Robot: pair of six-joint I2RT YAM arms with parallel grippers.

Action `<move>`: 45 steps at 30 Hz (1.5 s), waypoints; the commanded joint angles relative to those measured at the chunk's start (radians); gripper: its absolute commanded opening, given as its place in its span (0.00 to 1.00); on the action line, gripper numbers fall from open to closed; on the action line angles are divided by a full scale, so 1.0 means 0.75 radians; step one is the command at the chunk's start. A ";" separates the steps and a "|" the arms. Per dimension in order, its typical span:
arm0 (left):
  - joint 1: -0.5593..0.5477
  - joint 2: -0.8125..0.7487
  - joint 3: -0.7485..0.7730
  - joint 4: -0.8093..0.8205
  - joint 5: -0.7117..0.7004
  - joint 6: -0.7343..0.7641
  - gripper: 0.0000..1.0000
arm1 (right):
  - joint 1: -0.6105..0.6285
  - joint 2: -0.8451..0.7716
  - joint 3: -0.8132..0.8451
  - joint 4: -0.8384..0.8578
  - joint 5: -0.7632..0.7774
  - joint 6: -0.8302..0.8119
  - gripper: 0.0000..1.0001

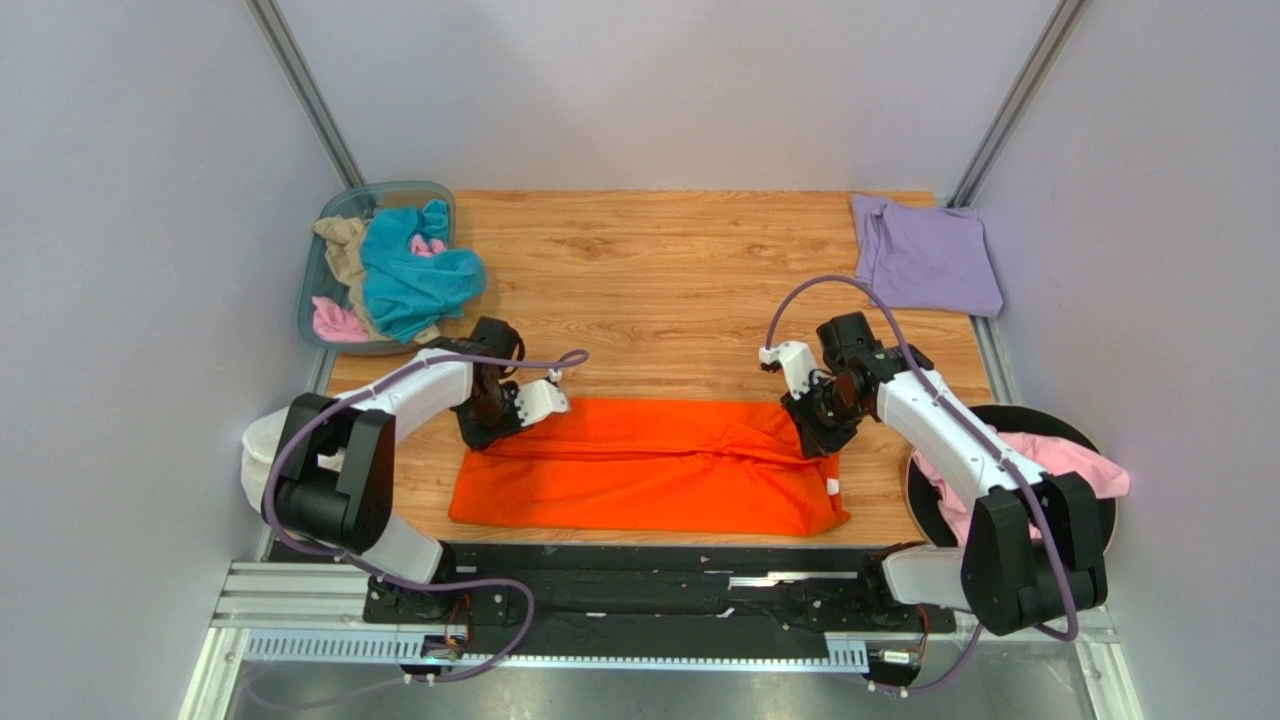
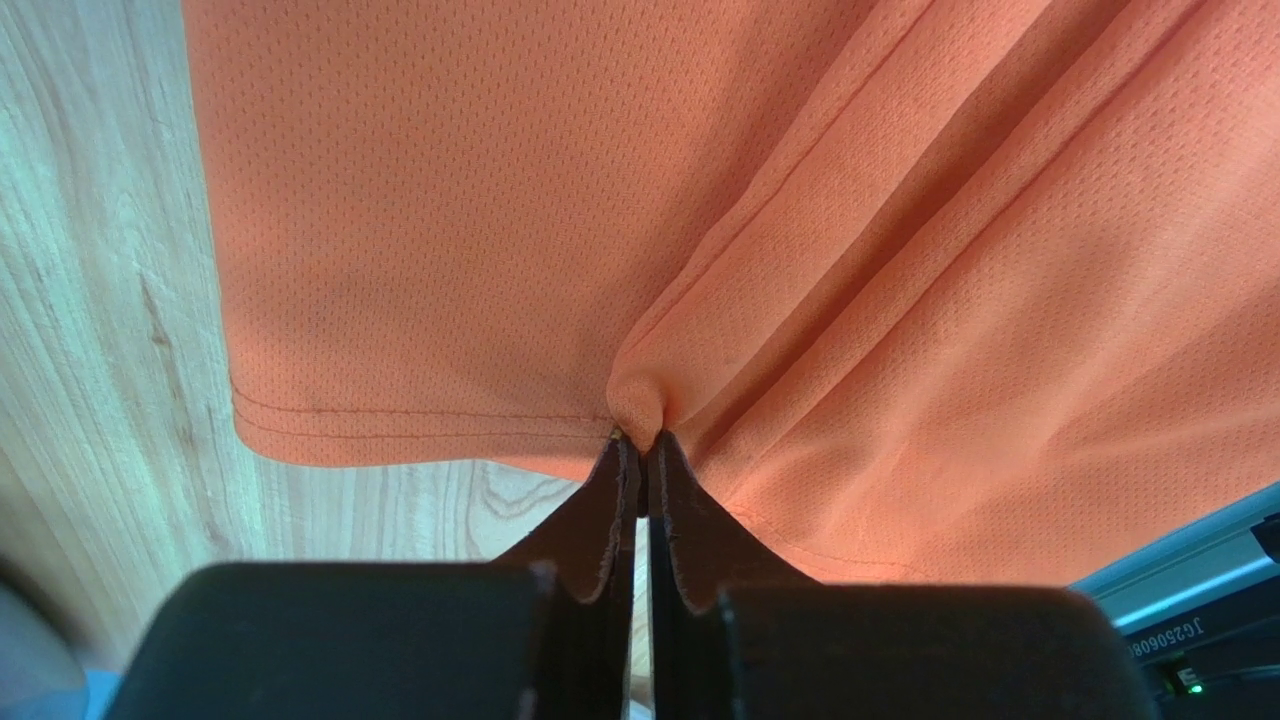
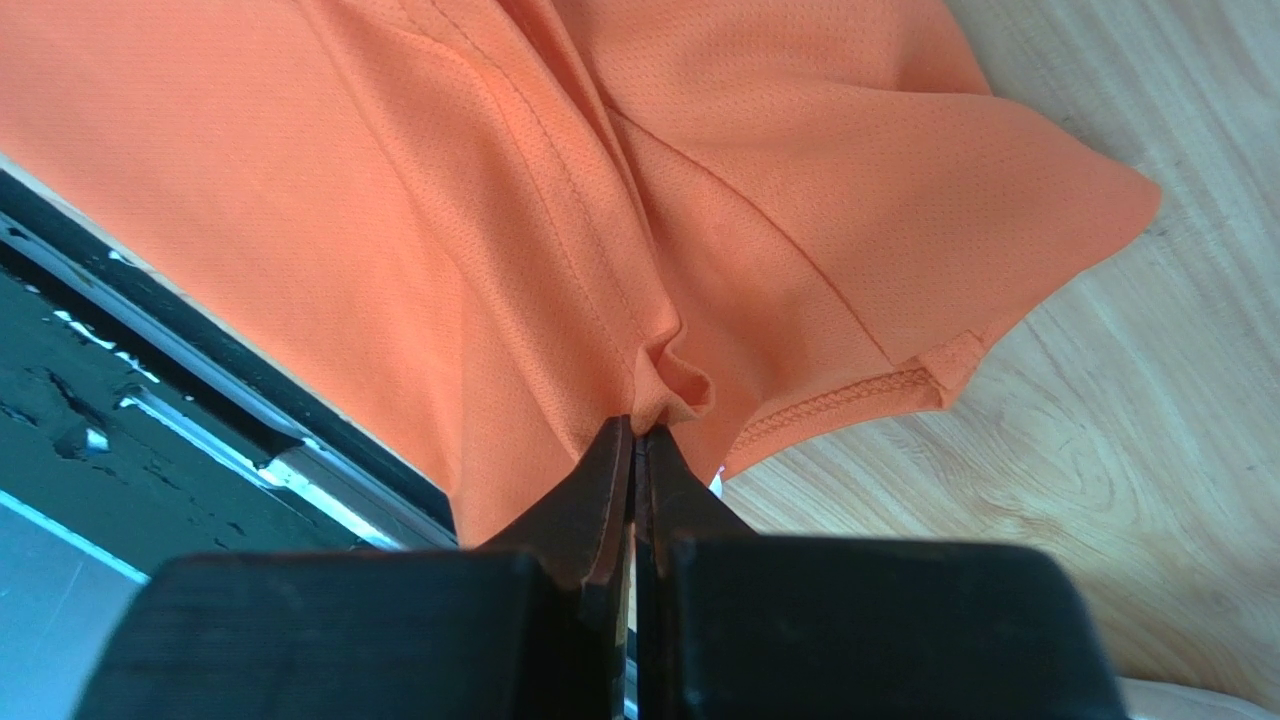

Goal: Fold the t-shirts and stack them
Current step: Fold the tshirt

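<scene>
Both grippers are shut tight, each pinching a little fold of the orange shirt. The left gripper holds the left end near its middle, and its wrist view shows the fingertips closed on a small bump of cloth beside a sewn hem. The right gripper holds the right end near its middle, and its own view shows the tips closed on the cloth next to a sleeve hem. The orange shirt lies as a long flat band along the near side of the wooden table, so I think it is partly folded but not finished. A lavender shirt lies flat at the far right corner, well apart from the orange one; it looks already folded, and may be where the stack begins. Lots is left to do. A bin at the far left holds a teal shirt, a tan one and a pink one, all scrunched up. More pink cloth sits in a heap on a round black thing at the right. No shirt shows any name or picture. The only writing is a tiny strip of letters and numbers at the bottom right of the left wrist view, cut off and too small to read for sure.
</scene>
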 commanded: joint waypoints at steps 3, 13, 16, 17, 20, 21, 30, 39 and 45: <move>-0.010 0.003 -0.035 -0.030 0.004 -0.027 0.14 | 0.008 0.019 -0.035 0.050 0.050 -0.048 0.00; -0.010 -0.003 -0.011 -0.034 -0.020 -0.037 0.58 | 0.031 0.015 -0.072 0.022 0.077 -0.099 0.02; -0.010 0.001 -0.001 -0.034 -0.033 -0.037 0.71 | 0.059 -0.008 -0.066 -0.015 0.067 -0.115 0.03; -0.010 0.003 0.002 -0.028 -0.041 -0.037 0.81 | 0.072 -0.016 -0.068 -0.011 0.073 -0.118 0.02; -0.010 0.009 0.018 -0.026 -0.041 -0.044 0.99 | 0.112 -0.043 -0.056 -0.033 0.104 -0.134 0.00; -0.010 0.009 0.024 -0.026 -0.041 -0.046 0.99 | 0.119 -0.045 -0.051 -0.044 0.106 -0.136 0.00; -0.010 0.015 0.075 -0.028 -0.041 -0.060 0.99 | 0.217 -0.049 0.014 -0.131 0.142 -0.169 0.00; -0.010 0.056 0.143 -0.046 -0.090 -0.060 0.99 | 0.333 -0.047 0.118 -0.238 0.142 -0.175 0.00; -0.010 0.078 0.192 -0.067 -0.106 -0.050 0.99 | 0.413 -0.053 0.116 -0.277 0.161 -0.177 0.00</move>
